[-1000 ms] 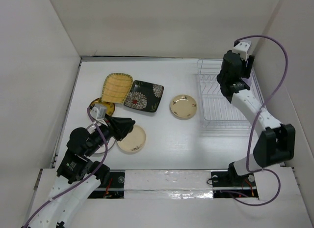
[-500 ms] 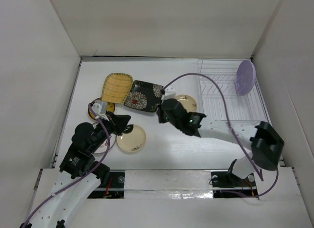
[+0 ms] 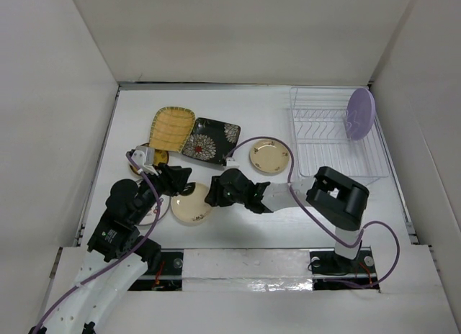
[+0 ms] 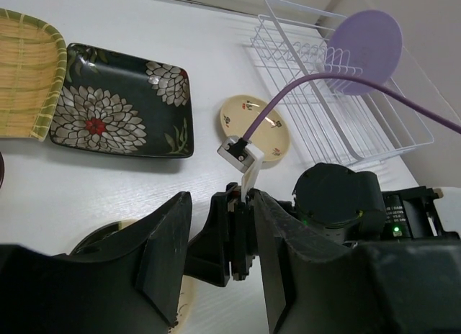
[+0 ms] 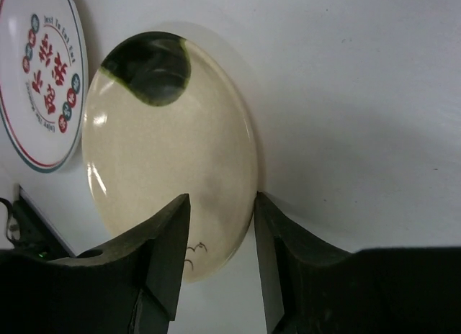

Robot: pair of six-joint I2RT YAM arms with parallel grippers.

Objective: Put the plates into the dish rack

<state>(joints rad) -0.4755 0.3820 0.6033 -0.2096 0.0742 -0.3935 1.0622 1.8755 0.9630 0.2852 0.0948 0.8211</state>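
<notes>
The lavender plate (image 3: pixel 360 112) stands upright in the white wire dish rack (image 3: pixel 328 165) at the back right. My right gripper (image 3: pixel 214 196) reaches left across the table. It is open, and its jaws straddle the right rim of the plain cream plate (image 3: pixel 189 206), one finger over the plate (image 5: pixel 166 168) and one on the table outside it. My left gripper (image 3: pixel 176 179) is open and empty, well above the same plate's far left side. The yellow woven dish (image 3: pixel 173 127), black flowered dish (image 3: pixel 210 140) and gold-rimmed cream plate (image 3: pixel 269 155) lie flat.
A brown-gold plate (image 3: pixel 156 157) and a white red-patterned plate (image 5: pixel 39 75) lie at the left, partly under my left arm. The left gripper is well above the right one, which is down at the cream plate. White walls enclose the table.
My right gripper left the lavender plate standing in the rack and swung left and down to the cream plate. My left gripper shifted slightly.
</notes>
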